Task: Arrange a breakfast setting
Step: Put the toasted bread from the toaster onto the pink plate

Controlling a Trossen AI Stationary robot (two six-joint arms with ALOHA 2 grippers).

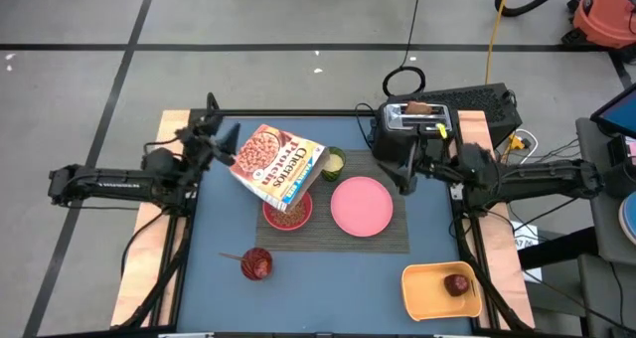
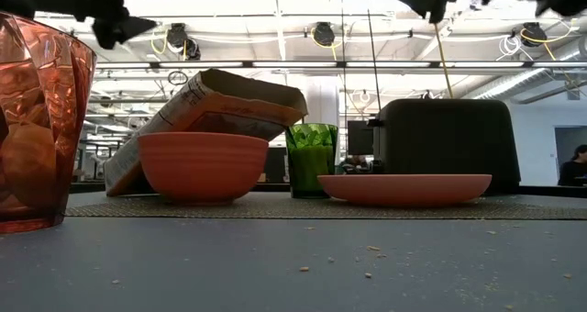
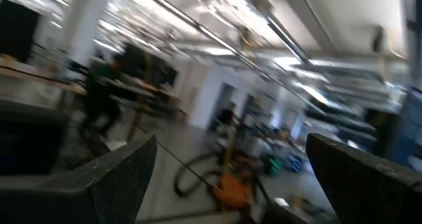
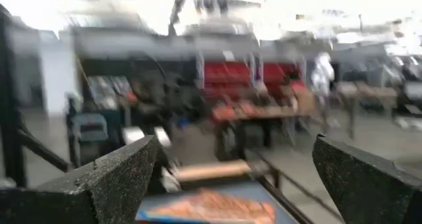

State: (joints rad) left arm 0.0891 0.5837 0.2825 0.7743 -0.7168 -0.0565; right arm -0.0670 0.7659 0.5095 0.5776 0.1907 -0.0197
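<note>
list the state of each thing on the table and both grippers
Cheerios cereal box: tilted, leaning on bowl
pink-red bowl: upright, cereal inside
pink plate: flat, empty
black toaster: toast in slot
orange tray: holds apple
left gripper: open, empty
right gripper: open, empty

The left gripper (image 3: 227, 178) shows its two dark fingers (image 3: 122, 178) spread wide, nothing between them. Beyond lies a blurred hall with bright ceiling lights (image 3: 217, 33) and an orange object (image 3: 231, 188) on the floor.
</note>
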